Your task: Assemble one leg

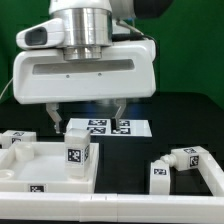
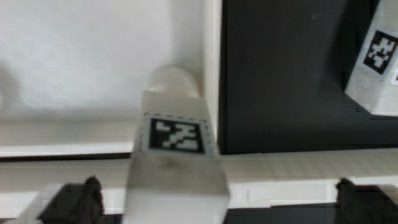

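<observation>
Exterior view: the claw [image 1: 87,116] hangs at upper centre, fingers apart, gripping nothing; the leg [image 1: 78,156] stands upright on the panel [image 1: 35,160], lower left of centre, just below the claw. Wrist view: the leg [image 2: 175,140] lies between the spread fingers [image 2: 71,203], touching neither.

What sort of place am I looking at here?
Probably a robotics lab test bench: a robot arm's tool hangs over a black table, and the leg and marker board carry square black-and-white tags.
</observation>
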Robot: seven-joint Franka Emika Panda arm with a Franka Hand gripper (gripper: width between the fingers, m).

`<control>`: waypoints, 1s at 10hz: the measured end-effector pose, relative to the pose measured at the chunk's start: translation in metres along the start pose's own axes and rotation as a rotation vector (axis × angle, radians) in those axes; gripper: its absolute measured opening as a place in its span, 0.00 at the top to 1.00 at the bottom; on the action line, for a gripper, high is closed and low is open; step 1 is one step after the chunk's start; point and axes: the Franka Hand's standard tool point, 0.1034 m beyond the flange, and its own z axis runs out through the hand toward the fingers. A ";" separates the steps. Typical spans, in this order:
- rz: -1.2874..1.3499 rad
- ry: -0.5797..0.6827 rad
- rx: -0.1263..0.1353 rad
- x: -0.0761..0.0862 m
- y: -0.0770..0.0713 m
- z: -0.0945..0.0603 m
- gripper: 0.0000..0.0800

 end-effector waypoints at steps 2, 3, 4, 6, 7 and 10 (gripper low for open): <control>0.010 -0.001 -0.001 0.001 0.002 0.002 0.19; 0.057 -0.007 -0.001 -0.001 0.002 0.005 0.19; 0.095 -0.012 -0.001 -0.003 0.002 0.009 0.19; 0.118 -0.024 -0.002 -0.006 0.000 0.016 0.19; 0.112 -0.025 -0.001 -0.007 0.001 0.017 0.19; 0.080 -0.025 -0.003 -0.008 0.005 0.018 0.23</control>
